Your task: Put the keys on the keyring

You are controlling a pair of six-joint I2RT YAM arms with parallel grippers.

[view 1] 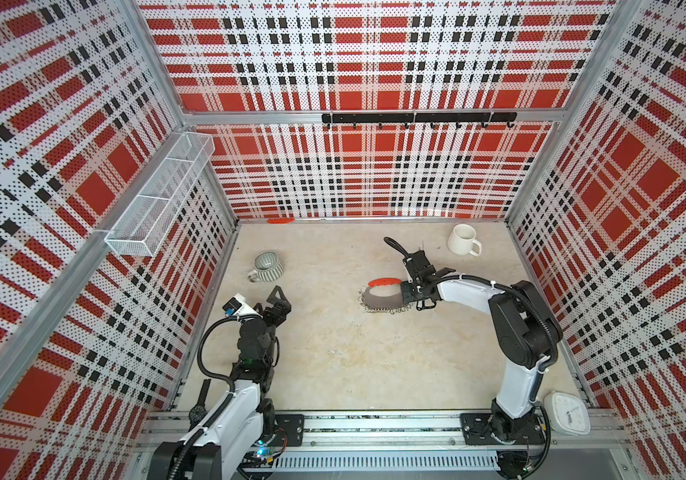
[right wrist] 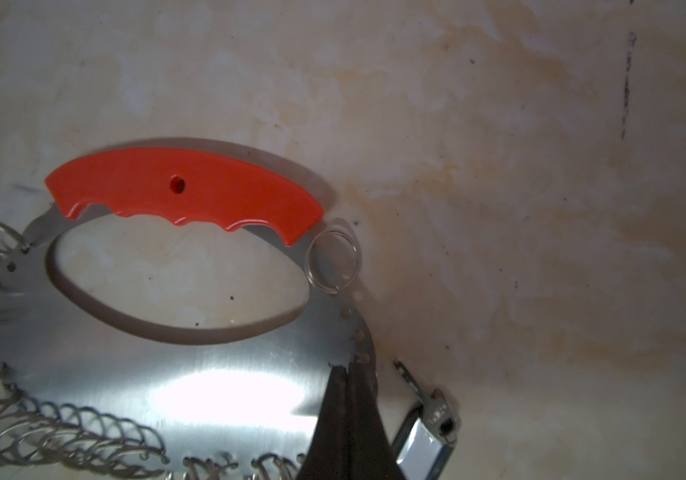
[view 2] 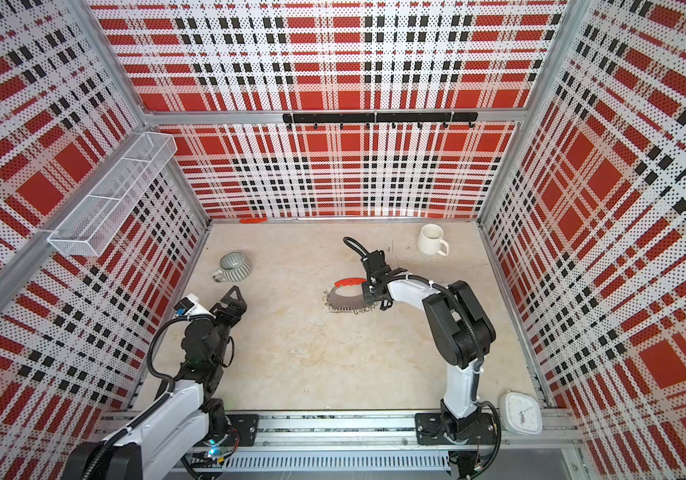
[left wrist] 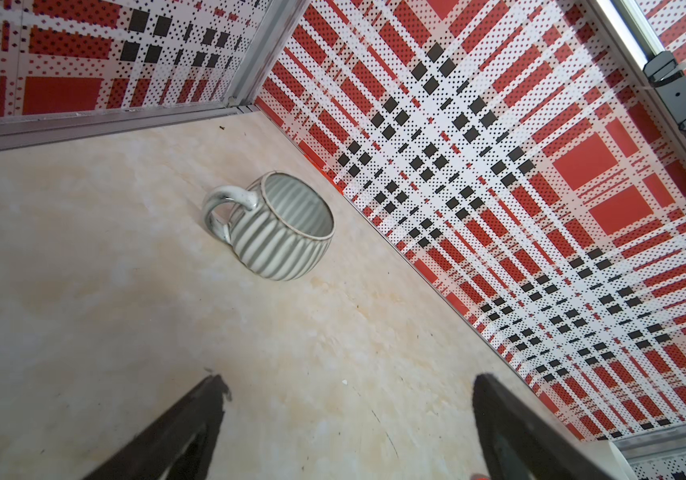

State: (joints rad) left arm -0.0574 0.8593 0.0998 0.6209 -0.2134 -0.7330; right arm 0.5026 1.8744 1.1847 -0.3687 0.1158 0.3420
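Observation:
The keyring [view 1: 382,297] [view 2: 347,296] is a flat grey metal hoop with a red grip [right wrist: 183,191] and a fringe of small wire loops [right wrist: 62,440]. It lies mid-table, with its red side raised off the surface. My right gripper [right wrist: 349,374] [view 1: 403,296] is shut on the hoop's rim next to a row of small holes. The keys [right wrist: 430,419], a small silver key on a shiny oblong tag, lie on the table just beside my closed fingers. My left gripper [left wrist: 347,382] [view 1: 281,301] hovers open and empty near the left wall.
A ribbed grey-green mug [view 1: 268,266] [left wrist: 279,228] stands ahead of the left gripper. A white mug [view 1: 462,240] is at the back right, and a white clock [view 1: 567,413] at the front right. A wire basket [view 1: 158,195] and a hook rail [view 1: 418,118] hang on the walls.

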